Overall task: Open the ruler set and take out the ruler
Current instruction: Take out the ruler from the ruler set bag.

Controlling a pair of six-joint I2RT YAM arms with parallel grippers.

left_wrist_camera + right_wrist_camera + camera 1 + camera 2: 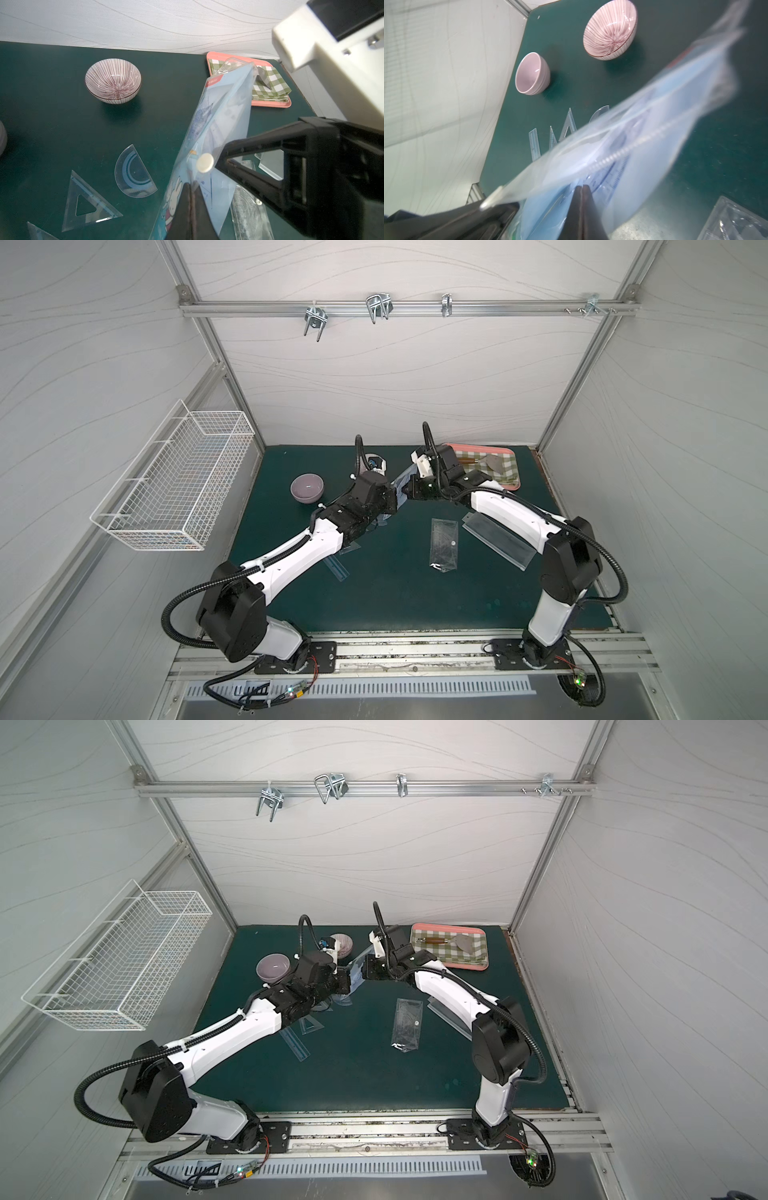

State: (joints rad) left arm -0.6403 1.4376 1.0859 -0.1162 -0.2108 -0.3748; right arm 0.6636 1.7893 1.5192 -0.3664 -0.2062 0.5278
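Observation:
The ruler set is a light blue plastic pouch with a rabbit print, held in the air between both arms over the back middle of the green mat. My left gripper is shut on its lower edge, just below the white snap button. My right gripper is shut on the pouch from the opposite side, where scale marks show through the plastic. A clear straight ruler lies on the mat under my left arm, beside a triangle and a protractor.
A lilac bowl and a striped bowl stand at the back left. A pink tray with a checked cloth sits at the back right. A clear pouch and a clear flat case lie under my right arm. A wire basket hangs on the left wall.

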